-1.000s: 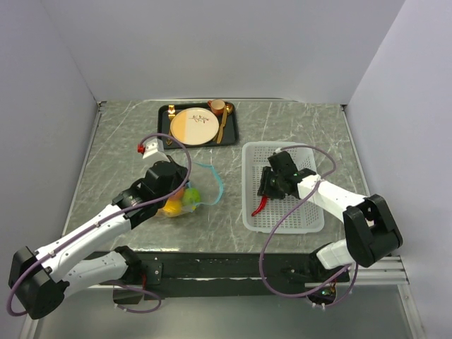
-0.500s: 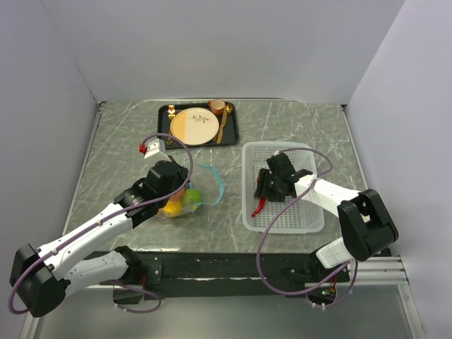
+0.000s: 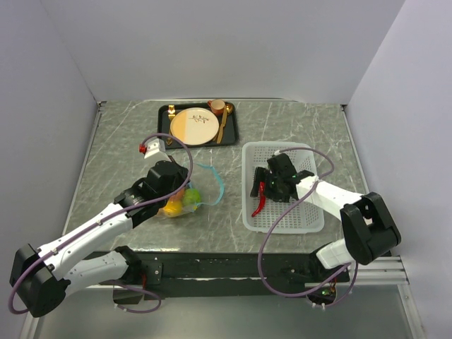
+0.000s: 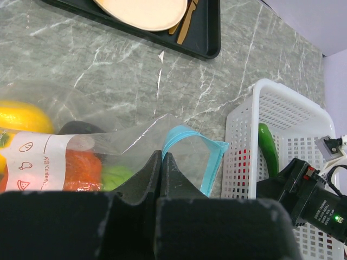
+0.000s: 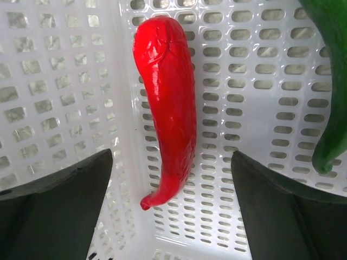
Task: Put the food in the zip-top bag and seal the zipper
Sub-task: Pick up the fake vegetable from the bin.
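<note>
The left claw (image 4: pixel 161 158) pinches the bag (image 4: pixel 108 143). At its three o'clock, the right claw (image 5: pixel 171 179) hangs spread astride the red chili (image 5: pixel 168 97) in the basket (image 5: pixel 65 81).

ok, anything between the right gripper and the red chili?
Nothing visible: the right gripper hangs open over the red chili, a finger on each side. The green chili lies apart at one edge. The basket wall runs close alongside.

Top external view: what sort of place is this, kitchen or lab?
Probably a lab test cell, not a kitchen: plain white walls box in a marble-look table, and the props are toy food, like the red chili in a white mesh basket and fruit in the zip-top bag.
</note>
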